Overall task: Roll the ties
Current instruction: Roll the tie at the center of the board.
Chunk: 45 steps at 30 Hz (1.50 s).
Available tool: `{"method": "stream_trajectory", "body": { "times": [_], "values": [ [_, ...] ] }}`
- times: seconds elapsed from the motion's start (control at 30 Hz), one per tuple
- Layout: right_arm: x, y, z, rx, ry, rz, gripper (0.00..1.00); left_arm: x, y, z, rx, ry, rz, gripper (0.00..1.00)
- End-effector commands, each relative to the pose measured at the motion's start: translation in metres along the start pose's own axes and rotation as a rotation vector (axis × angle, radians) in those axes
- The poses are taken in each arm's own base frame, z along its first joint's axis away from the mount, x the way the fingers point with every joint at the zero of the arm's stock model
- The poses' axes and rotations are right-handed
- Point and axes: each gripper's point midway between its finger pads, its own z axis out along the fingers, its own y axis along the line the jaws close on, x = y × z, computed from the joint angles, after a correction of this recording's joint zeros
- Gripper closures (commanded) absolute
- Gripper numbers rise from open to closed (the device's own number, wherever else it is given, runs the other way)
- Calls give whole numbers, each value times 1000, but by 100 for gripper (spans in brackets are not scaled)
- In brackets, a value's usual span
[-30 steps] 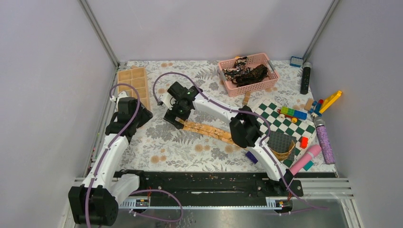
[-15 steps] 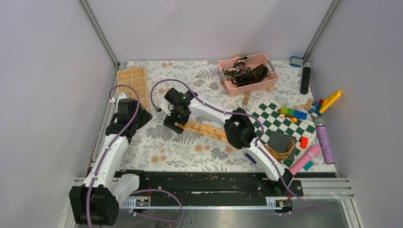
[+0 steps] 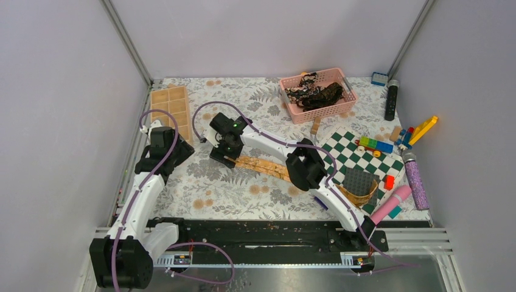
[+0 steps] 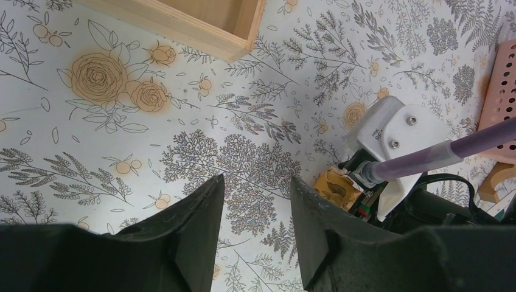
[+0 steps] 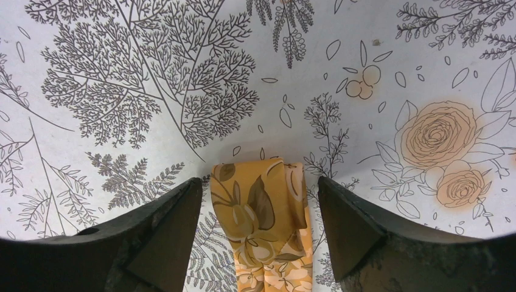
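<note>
Pale lavender walls [image 3: 268, 36] close off three sides of the cell, with aluminium posts [image 3: 128, 42] in the back corners. They enclose a table [image 3: 243, 198] covered in a white cloth printed with grey ferns and orange roses. Along the near edge runs a black rail [image 3: 261, 234] that carries both arm bases.

We see the golden tie [image 3: 264, 165] lying flat near the middle of the cloth, slanting from the checkered board [image 3: 353, 152] toward the left. Its left end is folded over on itself [image 5: 261, 207]. The right gripper [image 3: 225, 158] hangs over that folded end with its jaws apart, one finger [image 5: 164, 237] on each side of the fabric and neither touching it.

The dark ties [image 3: 316, 94] sit tangled in the pink basket [image 3: 322, 114] at the back. We cannot count them from here.

The left gripper [image 3: 182, 149] hovers above bare cloth near the wooden tray [image 3: 171, 103], well apart from the golden tie. Its jaws stand apart with nothing between them [image 4: 257, 182].

Toy blocks [image 3: 374, 145], a black cylinder [image 3: 391, 100], a glittery purple tube [image 3: 416, 182] and a pink cylinder [image 3: 392, 204] crowd the right side of the table.
</note>
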Motion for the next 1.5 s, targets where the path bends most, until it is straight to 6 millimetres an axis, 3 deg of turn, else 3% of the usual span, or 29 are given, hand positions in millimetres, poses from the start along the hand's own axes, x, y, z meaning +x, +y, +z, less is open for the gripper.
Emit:
{"method": "stream_trajectory", "body": {
  "times": [0.0,1.03,1.33,1.47],
  "values": [
    [-9,0,-6,29,-14,-14,25,-9,-6,-2,37,-36,6,55],
    [-6,6,-6,38,5,-31,54,-11,-4,-1,36,-39,-6,55],
    [-16,5,-19,50,-33,-29,17,-13,-7,-3,45,-41,-7,55],
    [-38,5,-40,63,-117,4,11,-16,-10,-4,56,-44,-10,55]
  ]
}}
